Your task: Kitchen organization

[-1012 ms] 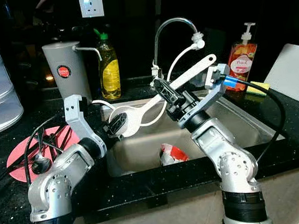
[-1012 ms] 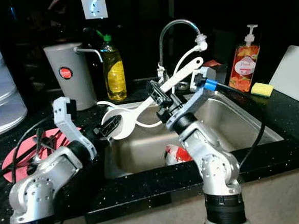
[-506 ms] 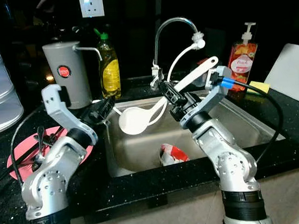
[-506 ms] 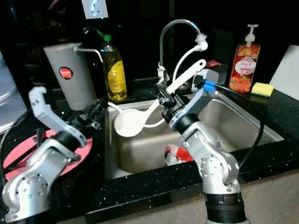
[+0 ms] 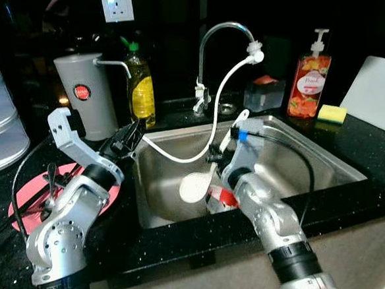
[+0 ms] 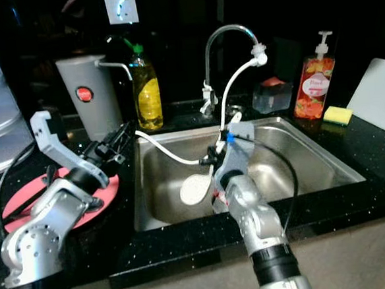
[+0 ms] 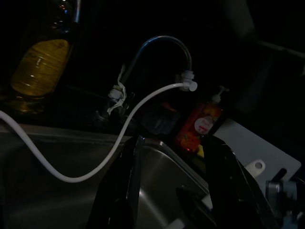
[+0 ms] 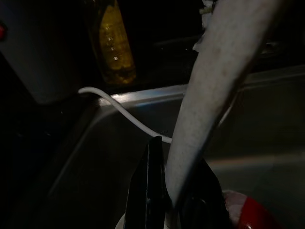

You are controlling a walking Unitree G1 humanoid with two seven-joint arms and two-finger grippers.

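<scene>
Black fingers of the right gripper (image 5: 215,164) are closed on the handle of a white ladle (image 5: 197,186), which hangs down inside the steel sink (image 5: 312,151) with its round bowl low over the basin, just beside a red and white item (image 5: 221,197) lying on the sink bottom. In the right wrist view the pale handle (image 8: 209,90) runs up between the two dark fingers (image 8: 151,191). Over the counter at the sink's left edge, the left gripper (image 5: 127,140) has its fingers (image 7: 125,191) spread apart with nothing between them. A thin white hose (image 5: 204,124) sags from the curved faucet (image 5: 219,33) down across the sink toward that left edge. Behind stand a yellow dish soap bottle (image 5: 140,88), a grey jug (image 5: 83,92) and an orange pump bottle (image 5: 308,77), with a yellow sponge (image 5: 330,113) near it. A pink plate (image 5: 25,206) holding dark utensils lies on the black counter (image 5: 379,164) under the left arm.
</scene>
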